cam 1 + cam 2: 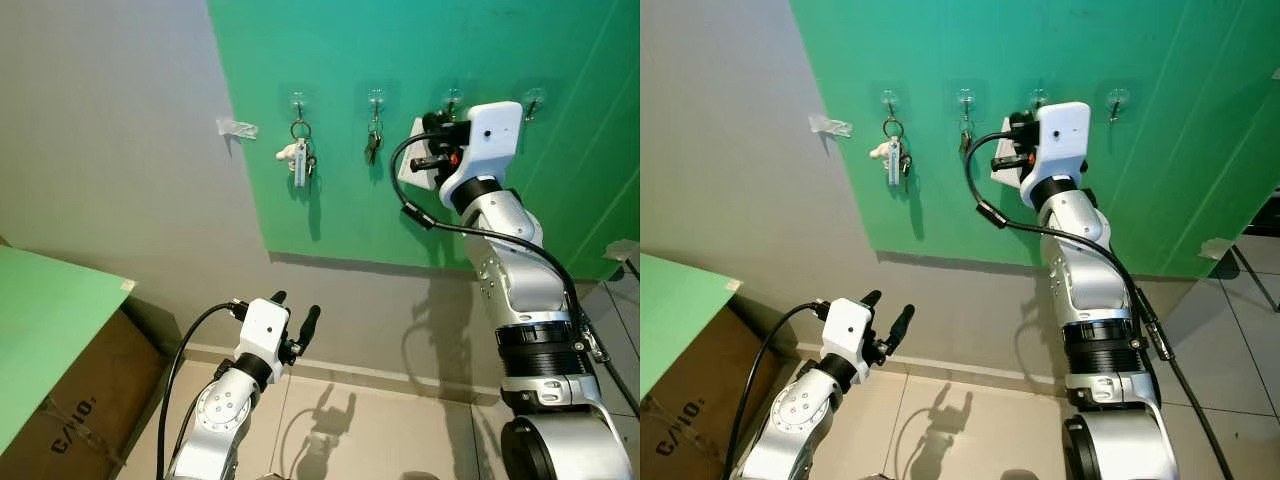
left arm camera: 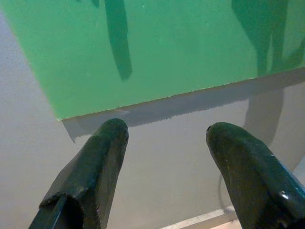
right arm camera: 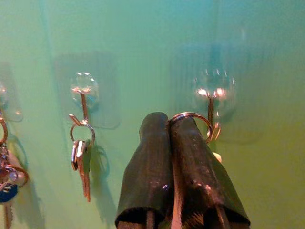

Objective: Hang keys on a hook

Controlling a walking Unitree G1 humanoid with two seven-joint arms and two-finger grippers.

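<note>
Four clear hooks sit in a row on the green board (image 1: 330, 200). My right gripper (image 3: 169, 123) is raised to the third hook (image 3: 210, 98) and is shut on a metal key ring (image 3: 192, 115). The ring's far edge touches the hook's wire. The keys below it are hidden behind my fingers. The first hook (image 1: 298, 101) holds a key bunch (image 1: 299, 155) with a white tag. A smaller bunch (image 3: 81, 160) hangs from the second hook (image 3: 83, 88). The fourth hook (image 1: 534, 98) is bare. My left gripper (image 1: 296, 312) stays low by the wall, open and holding nothing.
A scrap of clear tape (image 1: 236, 127) sticks to the grey wall left of the board. A green panel (image 1: 45, 320) lies on a cardboard box (image 1: 75, 420) at lower left. Tiled floor (image 1: 380, 430) spreads below. A black cable (image 1: 500, 240) loops along my right arm.
</note>
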